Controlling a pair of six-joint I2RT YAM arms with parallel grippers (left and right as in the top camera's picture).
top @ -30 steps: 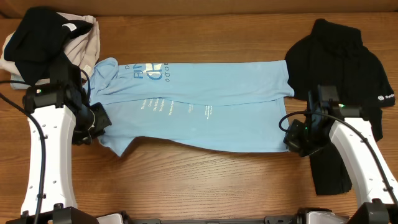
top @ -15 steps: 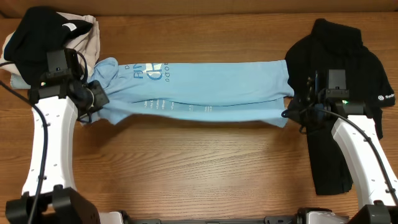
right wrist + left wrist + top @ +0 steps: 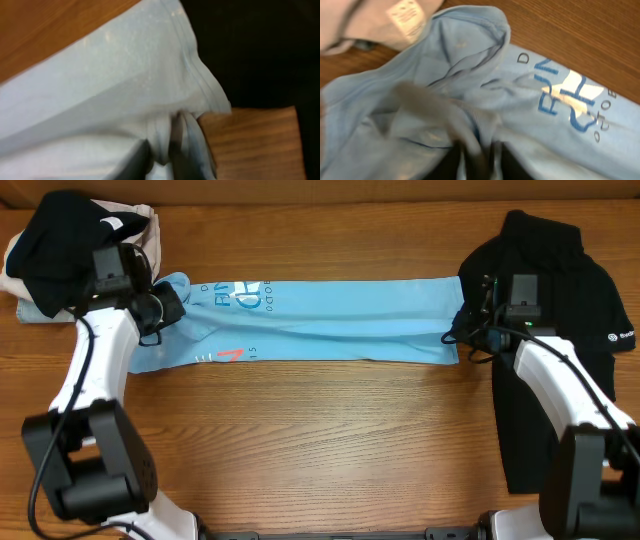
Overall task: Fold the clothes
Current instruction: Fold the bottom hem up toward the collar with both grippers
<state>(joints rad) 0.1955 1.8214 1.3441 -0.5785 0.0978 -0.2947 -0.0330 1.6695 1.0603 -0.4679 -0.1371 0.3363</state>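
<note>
A light blue T-shirt with blue print lies across the table as a long narrow band, its near edge carried back over the far part. My left gripper is starting to open at the shirt's left end near the collar and sleeve; the left wrist view shows bunched blue cloth between the fingers. My right gripper is starting to open at the shirt's right hem; the right wrist view shows a pinch of pale cloth between the fingers.
A black garment lies at the right under the right arm, also dark in the right wrist view. A pile of black and beige clothes sits at the far left corner. Bare wood table lies in front.
Both grippers carried the shirt's near edge away from me, toward the far edge. The shirt went from spread open to a narrow folded band.
</note>
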